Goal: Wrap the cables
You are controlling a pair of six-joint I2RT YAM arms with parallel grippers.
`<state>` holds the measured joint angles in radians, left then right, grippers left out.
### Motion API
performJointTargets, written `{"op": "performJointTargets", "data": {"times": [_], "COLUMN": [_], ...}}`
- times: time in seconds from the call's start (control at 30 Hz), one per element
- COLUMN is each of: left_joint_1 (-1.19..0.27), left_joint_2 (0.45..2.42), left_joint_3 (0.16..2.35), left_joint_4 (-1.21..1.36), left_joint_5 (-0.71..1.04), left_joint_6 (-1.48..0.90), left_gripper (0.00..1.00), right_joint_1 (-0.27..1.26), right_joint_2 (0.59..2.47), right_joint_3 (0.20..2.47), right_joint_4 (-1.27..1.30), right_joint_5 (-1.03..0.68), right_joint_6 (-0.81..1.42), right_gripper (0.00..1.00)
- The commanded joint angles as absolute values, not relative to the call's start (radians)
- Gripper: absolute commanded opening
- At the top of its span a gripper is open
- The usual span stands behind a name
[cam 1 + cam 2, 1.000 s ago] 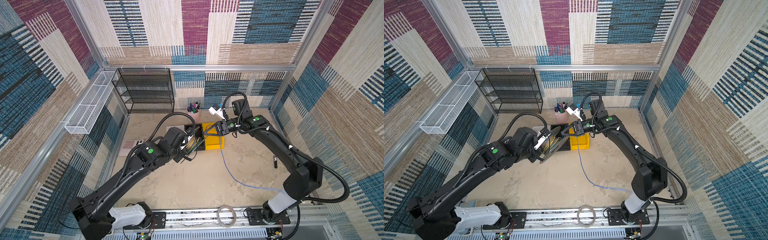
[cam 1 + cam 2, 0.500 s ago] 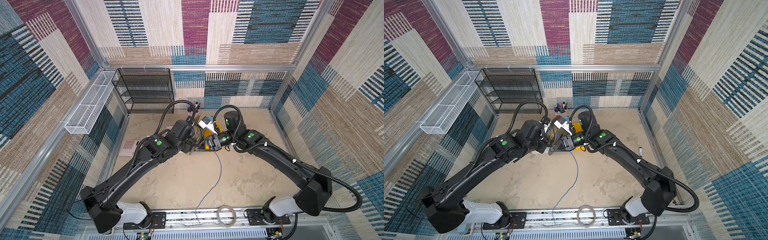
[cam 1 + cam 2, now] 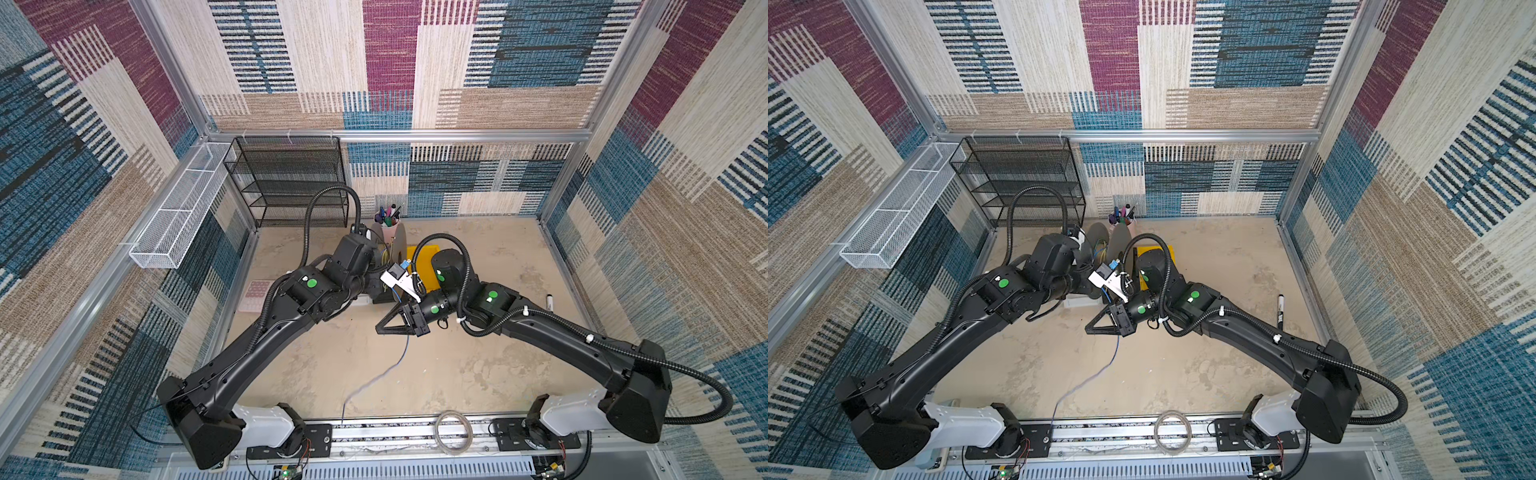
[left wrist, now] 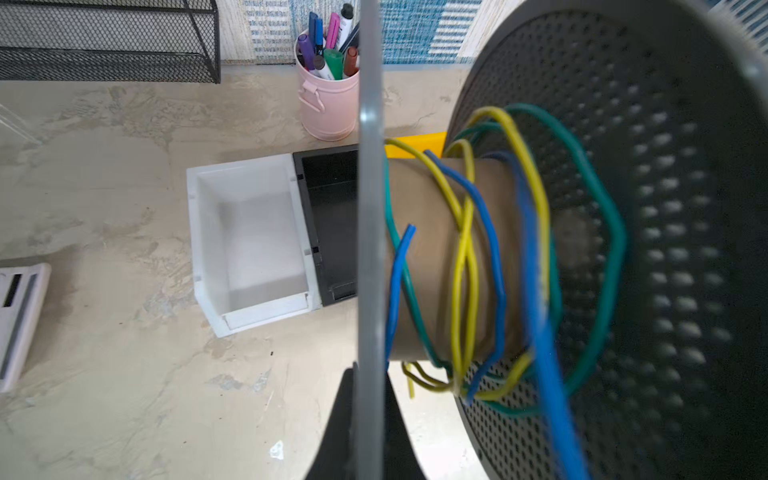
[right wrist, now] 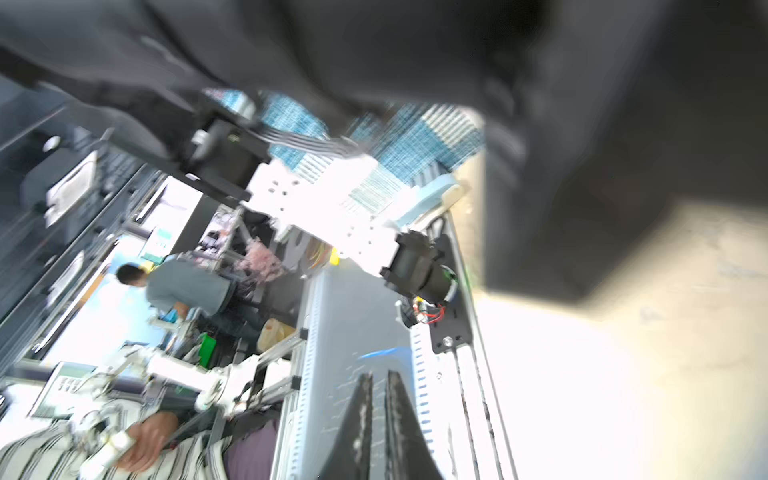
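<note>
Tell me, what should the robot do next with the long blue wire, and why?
Probably sweep the right fingers around the spool to lay on another turn. The left fingers grip its rim, and only a few loose turns sit on its core. The blue cable, which seems pinched in the right fingers, trails across the table to the front rail.

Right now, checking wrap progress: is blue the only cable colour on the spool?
No: the left wrist view shows yellow cable and green cable looped around the spool core beside the blue cable.
</note>
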<state>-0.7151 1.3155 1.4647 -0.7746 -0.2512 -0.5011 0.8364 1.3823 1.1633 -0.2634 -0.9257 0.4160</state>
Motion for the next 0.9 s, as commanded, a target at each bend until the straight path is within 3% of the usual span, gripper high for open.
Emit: {"op": "performJointTargets", "data": {"times": [0.0,0.1,0.3,0.53,0.87], "left_joint_1": [-0.695,-0.649,-0.572,-0.401,-0.333], "left_joint_2": [1.283,1.257,1.201,1.098,1.063], "left_joint_3": [1.481,1.452,1.397,1.198,1.275], "left_joint_4": [-0.636,-0.613,-0.537,-0.283,-0.384], "left_joint_5": [-0.170,-0.077,0.070,0.367,0.429], "left_joint_6": [-0.591,-0.656,-0.752,-0.930,-0.913], "left_gripper": [0.00,0.00,0.00,0.00,0.00], "right_joint_1": [0.838,0.840,0.841,0.821,0.787], "right_joint_2": [1.349,1.310,1.269,1.261,1.219], "right_joint_3": [1.109,1.050,0.961,0.910,0.807], "right_joint_4": [-0.246,-0.225,-0.250,-0.299,-0.260], "right_joint_5": [-0.855,-0.808,-0.715,-0.676,-0.655], "right_joint_6": [0.382,0.349,0.289,0.225,0.257], "right_gripper": [0.12,0.13,0.04,0.02,0.04]}}
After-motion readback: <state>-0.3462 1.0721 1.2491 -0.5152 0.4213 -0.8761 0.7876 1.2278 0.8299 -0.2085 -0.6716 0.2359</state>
